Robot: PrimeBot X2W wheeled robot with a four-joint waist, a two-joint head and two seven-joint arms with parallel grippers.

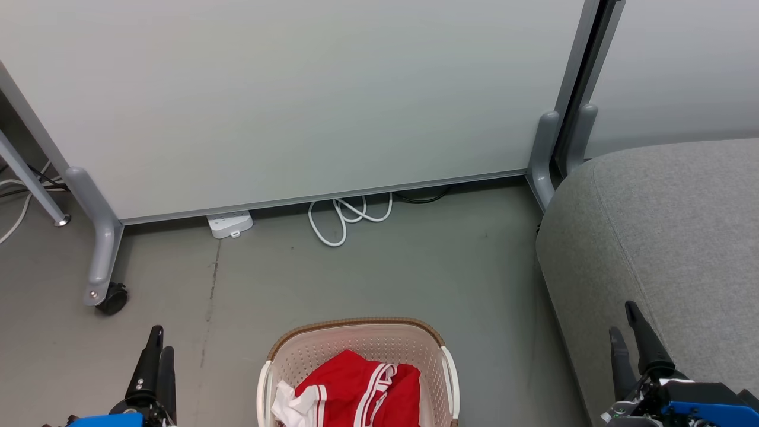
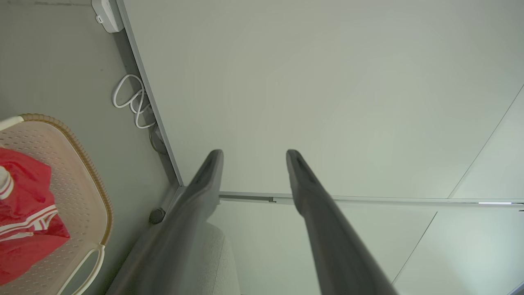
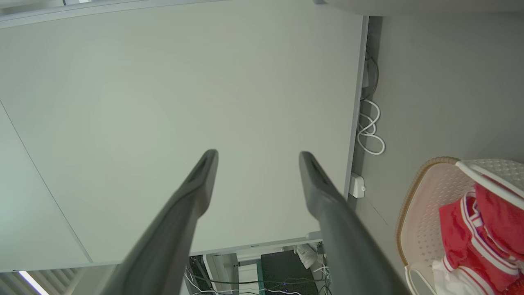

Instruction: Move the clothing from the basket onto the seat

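The red clothing (image 1: 356, 385) with white striped trim lies bunched in the cream basket (image 1: 356, 323), which stands on the floor at the bottom middle of the head view. The grey seat (image 1: 682, 225) fills the right side. My left gripper (image 1: 160, 339) is at the lower left, left of the basket, open and empty. My right gripper (image 1: 622, 320) is at the lower right, in front of the seat's edge, also open and empty. The left wrist view has the left gripper (image 2: 254, 153), the basket (image 2: 82, 180) and the clothing (image 2: 24, 213). The right wrist view shows the right gripper (image 3: 258, 153), the basket (image 3: 421, 196) and the clothing (image 3: 470, 229).
A white partition panel (image 1: 296, 89) stands behind the basket on grey feet; one foot ends in a caster (image 1: 111, 298). A white power strip (image 1: 230, 224) and a coiled white cable (image 1: 347, 216) lie at its base. Grey floor (image 1: 356, 267) stretches between the panel and the basket.
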